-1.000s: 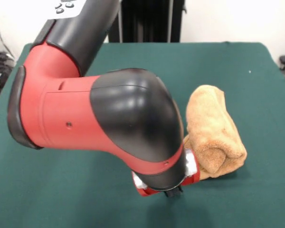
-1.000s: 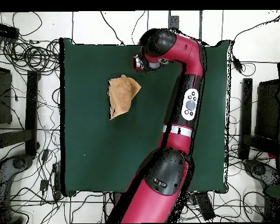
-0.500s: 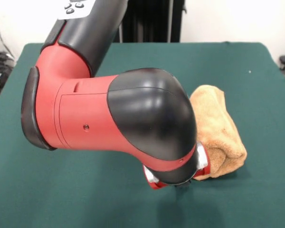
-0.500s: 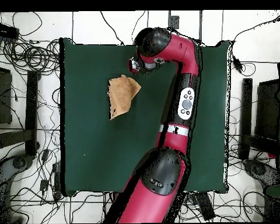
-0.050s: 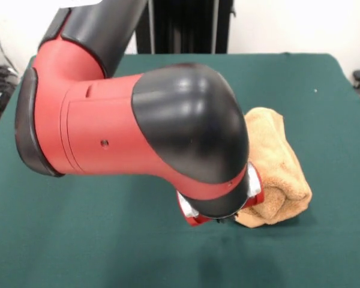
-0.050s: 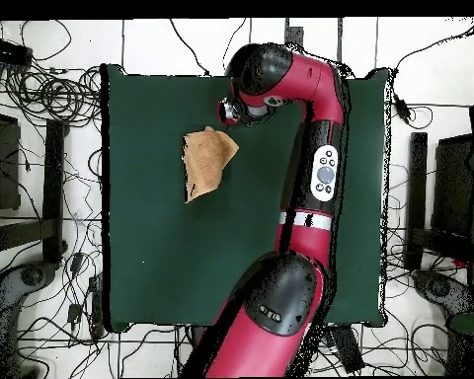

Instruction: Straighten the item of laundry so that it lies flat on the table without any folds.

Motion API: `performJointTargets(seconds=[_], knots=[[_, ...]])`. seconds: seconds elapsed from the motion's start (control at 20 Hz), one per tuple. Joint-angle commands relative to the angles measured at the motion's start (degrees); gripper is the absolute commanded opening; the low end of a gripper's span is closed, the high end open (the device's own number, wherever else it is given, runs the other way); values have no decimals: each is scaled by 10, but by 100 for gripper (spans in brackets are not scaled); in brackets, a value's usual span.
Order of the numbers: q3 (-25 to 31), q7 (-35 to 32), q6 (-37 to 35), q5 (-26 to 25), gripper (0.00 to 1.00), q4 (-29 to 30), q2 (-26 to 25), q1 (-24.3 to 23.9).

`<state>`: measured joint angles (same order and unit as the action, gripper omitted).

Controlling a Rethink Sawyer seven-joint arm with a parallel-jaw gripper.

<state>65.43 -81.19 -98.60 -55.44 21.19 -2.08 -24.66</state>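
Towel [image 5: 273,171] [image 6: 207,163] lying bunched and folded over itself on the table [image 5: 96,252] [image 6: 162,257], right of centre in front view. Soft, light, limp; likely to drape and drag on felt. Best taken at a hemmed corner. Gripper [image 6: 226,111] at its near-left edge, hidden behind arm [image 5: 144,126]; grip cannot be told.

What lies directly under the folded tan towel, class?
The towel rests on the green table. Its folds hide its inner layers, and the arm covers its near corner.
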Motion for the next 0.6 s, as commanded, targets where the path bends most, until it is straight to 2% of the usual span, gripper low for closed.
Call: performJointTargets(seconds=[0.05,0.25,0.3,0.6], knots=[[-99,-59,93,56,0,172,51,-9],[-122,-50,95,67,0,179,57,-3],[-134,-48,93,75,100,173,57,3],[-150,-33,60,81,100,156,52,14]])
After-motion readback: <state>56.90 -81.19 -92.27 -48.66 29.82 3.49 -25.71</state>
